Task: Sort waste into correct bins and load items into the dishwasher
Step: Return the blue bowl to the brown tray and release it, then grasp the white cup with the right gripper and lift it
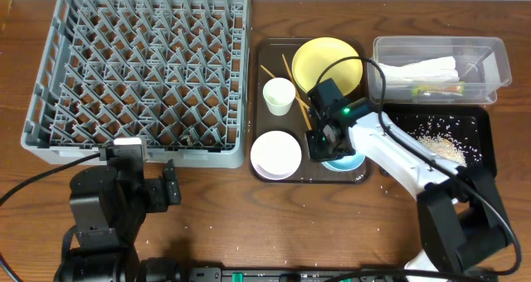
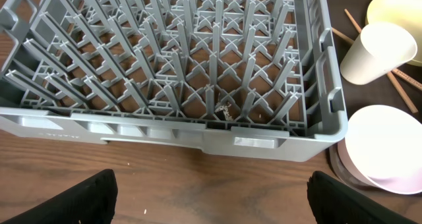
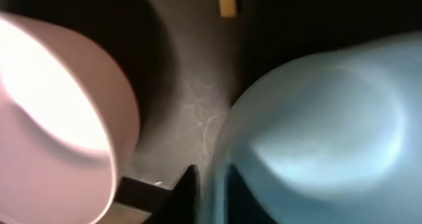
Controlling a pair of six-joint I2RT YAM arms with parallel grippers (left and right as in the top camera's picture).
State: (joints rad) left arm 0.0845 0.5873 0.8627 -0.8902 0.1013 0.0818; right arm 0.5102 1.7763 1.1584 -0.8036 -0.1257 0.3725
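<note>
While the wooden table [image 1: 249,224] holds the grey dish rack [image 1: 141,66], right gripper [image 1: 328,149] low at the light-blue bowl [image 3: 316,118] on the brown tray [image 1: 267,51], cannot tell its grip, left gripper [image 2: 211,197] with fingers spread wide

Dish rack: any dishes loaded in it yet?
No: the overhead view shows the dish rack with no dishes standing in it.

White-and-black arm [image 1: 398,153], black cables [image 1: 373,75]
</note>
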